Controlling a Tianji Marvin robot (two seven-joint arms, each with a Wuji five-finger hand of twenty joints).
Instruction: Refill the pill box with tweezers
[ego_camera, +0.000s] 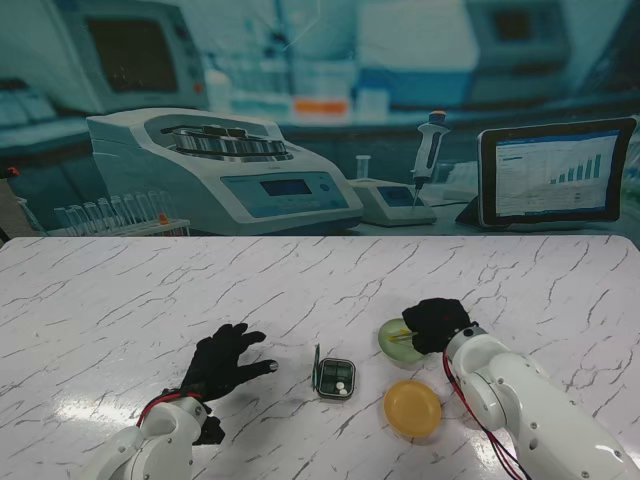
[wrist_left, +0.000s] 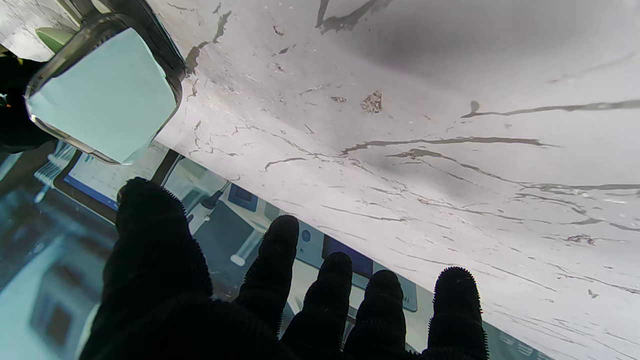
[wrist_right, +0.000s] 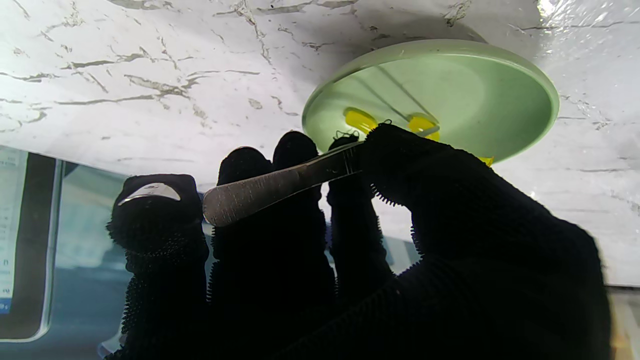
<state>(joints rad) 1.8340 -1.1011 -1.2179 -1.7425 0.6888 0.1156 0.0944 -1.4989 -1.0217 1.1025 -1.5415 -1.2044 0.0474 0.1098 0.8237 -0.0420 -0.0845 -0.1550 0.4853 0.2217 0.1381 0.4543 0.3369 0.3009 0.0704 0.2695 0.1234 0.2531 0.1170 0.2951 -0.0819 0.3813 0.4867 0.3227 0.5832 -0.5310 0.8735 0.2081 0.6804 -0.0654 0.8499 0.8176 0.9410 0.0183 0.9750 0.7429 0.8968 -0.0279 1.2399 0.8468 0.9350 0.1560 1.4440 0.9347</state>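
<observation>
Tweezers (wrist_right: 280, 185) are pinched in the right hand, their metal handle showing across the black-gloved fingers in the right wrist view, with the tips hidden behind the thumb over the green dish.

Going from left to right in the stand's view: the left hand (ego_camera: 225, 362) hovers above the marble table (ego_camera: 150, 300) at the near left, fingers spread and holding nothing, its fingertips pointing toward the pill box. In the left wrist view the left hand (wrist_left: 280, 300) shows all five fingers apart and extended above the table surface, with the clear lid of the pill box (wrist_left: 105, 95) ahead of the thumb side.

Just right of the left hand, near the middle of the table, sits the pill box (ego_camera: 335, 378), a small square case with its lid standing open on its left edge. Small pale pills lie inside it; how many I cannot tell.

Right of the pill box and slightly nearer to me lies an orange dish (ego_camera: 412, 407), round and apart from the box. Farther from me than the orange dish sits the green dish (ego_camera: 392, 340), partly covered by the right hand (ego_camera: 436, 325), which is clenched around the tweezers above its right side.

In the right wrist view the right hand (wrist_right: 400, 240) hovers over the green dish (wrist_right: 480, 95), where yellow pills (wrist_right: 360, 120) lie on its inner surface close to the thumb. Whether the tweezer tips touch a pill cannot be seen.
</observation>
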